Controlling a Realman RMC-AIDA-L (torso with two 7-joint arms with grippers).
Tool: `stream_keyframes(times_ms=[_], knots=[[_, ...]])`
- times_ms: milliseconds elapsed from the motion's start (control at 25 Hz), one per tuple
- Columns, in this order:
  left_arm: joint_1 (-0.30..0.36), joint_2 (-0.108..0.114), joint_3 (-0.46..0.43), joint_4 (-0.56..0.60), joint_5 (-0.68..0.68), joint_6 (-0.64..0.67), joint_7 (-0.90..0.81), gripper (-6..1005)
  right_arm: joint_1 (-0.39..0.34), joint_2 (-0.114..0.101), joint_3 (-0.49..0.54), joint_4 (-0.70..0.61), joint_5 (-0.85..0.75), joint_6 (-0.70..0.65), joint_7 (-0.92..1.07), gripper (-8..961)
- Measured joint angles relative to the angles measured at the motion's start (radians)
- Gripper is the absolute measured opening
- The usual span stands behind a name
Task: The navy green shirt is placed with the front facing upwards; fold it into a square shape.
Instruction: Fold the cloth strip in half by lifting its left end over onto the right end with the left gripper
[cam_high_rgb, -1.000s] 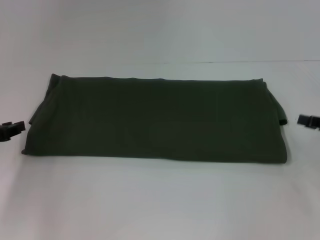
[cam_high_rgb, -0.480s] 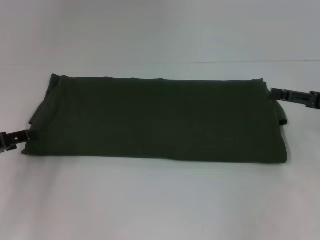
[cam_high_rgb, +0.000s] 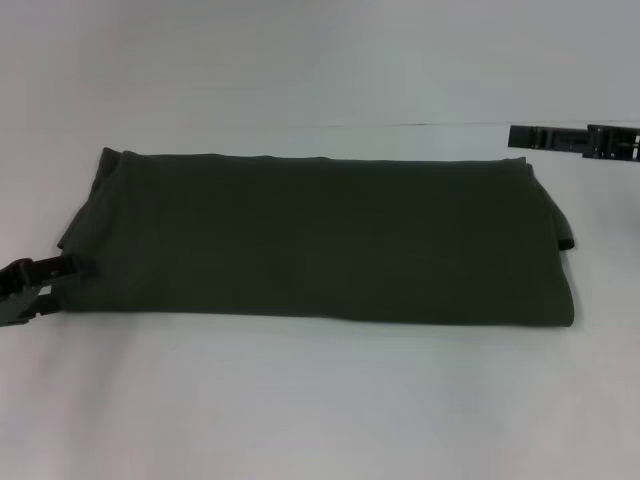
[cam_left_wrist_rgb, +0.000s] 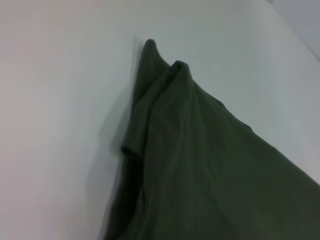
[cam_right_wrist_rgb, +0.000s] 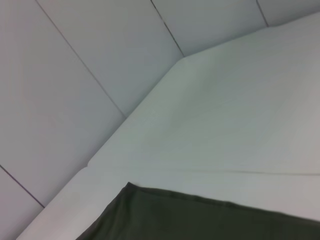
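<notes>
The navy green shirt (cam_high_rgb: 320, 240) lies flat on the white table, folded into a wide band with plain dark fabric on top. A small sleeve flap sticks out at its right edge. My left gripper (cam_high_rgb: 70, 270) is at the shirt's near-left corner, its tip at the cloth edge. The left wrist view shows the shirt (cam_left_wrist_rgb: 200, 165) close up, with peaked folds at its end. My right gripper (cam_high_rgb: 525, 136) hovers just beyond the shirt's far-right corner. In the right wrist view, the shirt's edge (cam_right_wrist_rgb: 200, 220) lies below the camera.
The white table (cam_high_rgb: 320, 400) extends in front of the shirt and to both sides. Its far edge meets a pale panelled wall (cam_right_wrist_rgb: 75, 75) behind the shirt.
The left gripper has moved inward to the shirt's near-left corner. The right gripper has moved from beside the shirt's right edge to beyond the far-right corner. The shirt has not moved.
</notes>
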Motion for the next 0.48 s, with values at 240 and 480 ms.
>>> stream_keyframes(times_ms=[240,480], knots=[[-0.037,0.018,0.0,-0.063,0.045,-0.009,-0.061,885,0.017,-0.01,-0.019,-0.001,-0.001,0.012,-0.001,916],[-0.061,0.028,0.0,-0.099,0.09,-0.043,-0.09,885,0.019,-0.017,-0.046,-0.001,-0.001,0.02,0.001,915]])
